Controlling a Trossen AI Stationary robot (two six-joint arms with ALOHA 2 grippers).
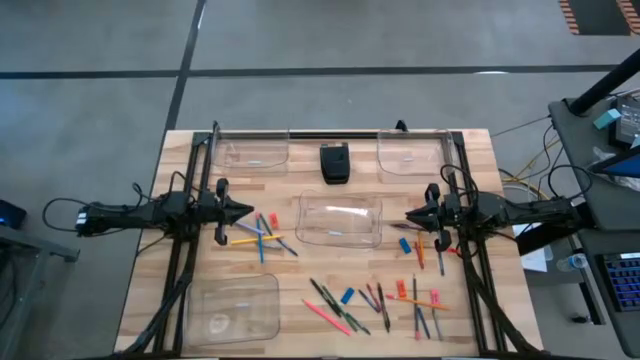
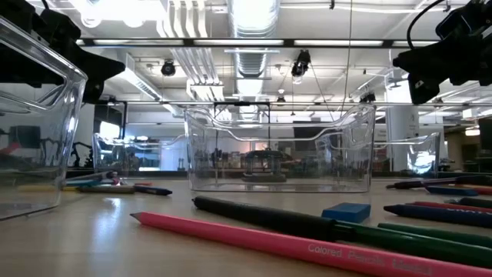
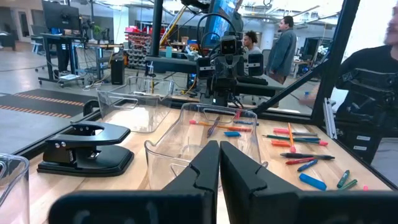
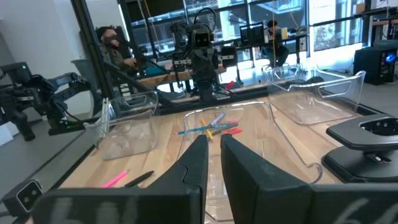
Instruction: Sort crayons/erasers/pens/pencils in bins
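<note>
Left gripper [image 1: 245,210]: closed, empty, hovering at 9 o'clock of the centre bin [image 1: 340,220], tip aimed at it.
Right gripper [image 1: 410,214]: nearly closed, a thin gap between the fingers, nothing held, hovering at 3 o'clock of the same bin.
Bins: all four empty; far-left bin [image 1: 250,152] at 11 o'clock, far-right bin [image 1: 410,152] at 1 o'clock, near-left bin [image 1: 232,310] at 7 o'clock.
Black box [image 1: 334,163]: at 12 o'clock, between the two far bins.
Pencils [image 1: 258,238]: crossed pile at 8 o'clock of the centre bin, just under the left gripper.
Near scatter [image 1: 345,310]: sticks and a blue eraser [image 1: 347,296] at 6 o'clock, more at 5 o'clock.
Risk, tangled pile: crossed sticks likely to lift together or flick aside if pinched at a crossing.
Risk, closed fingers: descent without opening likely to push a stick away, not grasp it.
Risk, bin contact: light clear tubs likely to slide if nudged by either gripper hanging just beside the rim.
Risk, mis-sort: crayons, pens and pencils look alike; wrong bin likely.
Risk, arms: both tips face the one bin; clash possible if both reach in.
</note>
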